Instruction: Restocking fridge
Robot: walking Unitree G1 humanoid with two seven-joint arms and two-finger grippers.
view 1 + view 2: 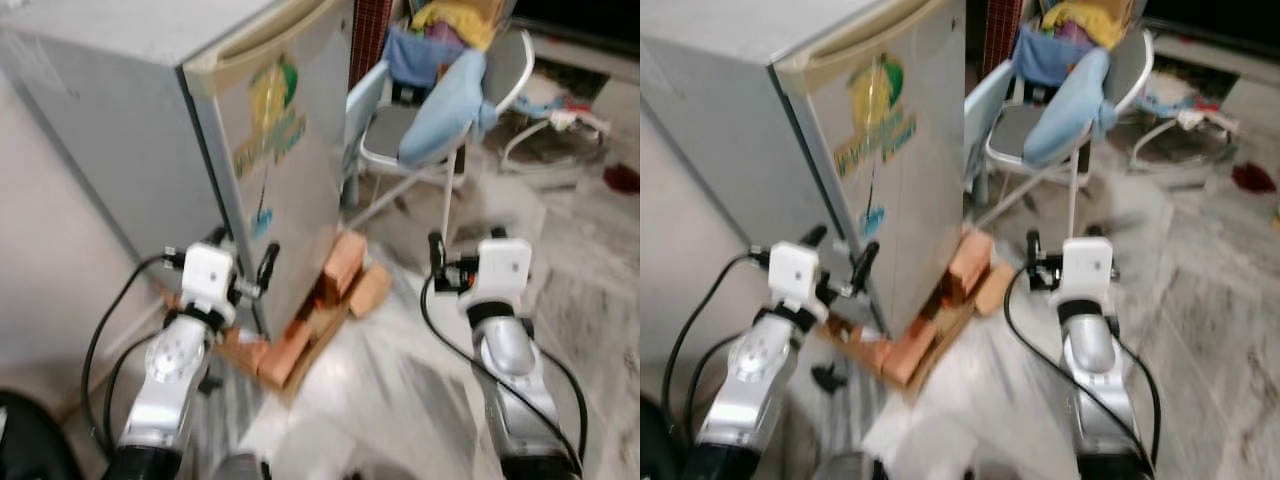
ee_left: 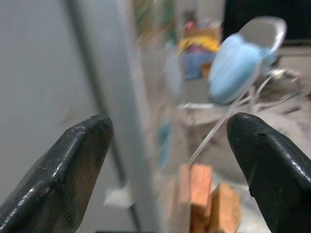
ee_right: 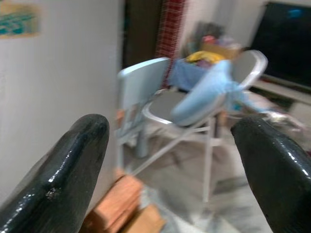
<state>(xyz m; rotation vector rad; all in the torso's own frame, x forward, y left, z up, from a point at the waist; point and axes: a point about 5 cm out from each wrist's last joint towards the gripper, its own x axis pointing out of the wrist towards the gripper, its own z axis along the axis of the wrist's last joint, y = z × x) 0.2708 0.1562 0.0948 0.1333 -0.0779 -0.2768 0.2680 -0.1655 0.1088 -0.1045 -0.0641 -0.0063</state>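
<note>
Fridge [image 1: 260, 170]: shut, raised on bricks [image 1: 300, 335]. Left hand [image 1: 243, 262] and right hand [image 1: 462, 262]: wide, empty. Step: approach; next, likely opening the door.

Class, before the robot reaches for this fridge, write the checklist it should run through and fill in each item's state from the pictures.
1. Fridge door shut: ok, its edge sits flush.
2. Left gripper open and empty: ok, fingers spread at the door edge.
3. Right gripper open and empty: ok, fingers spread, apart from the fridge.
4. Stock in hand: not ok, neither gripper holds anything.
5. Fridge footing: cannot tell; it rests on bricks.
6. Room for door swing: cannot tell; a chair stands close behind.
</note>
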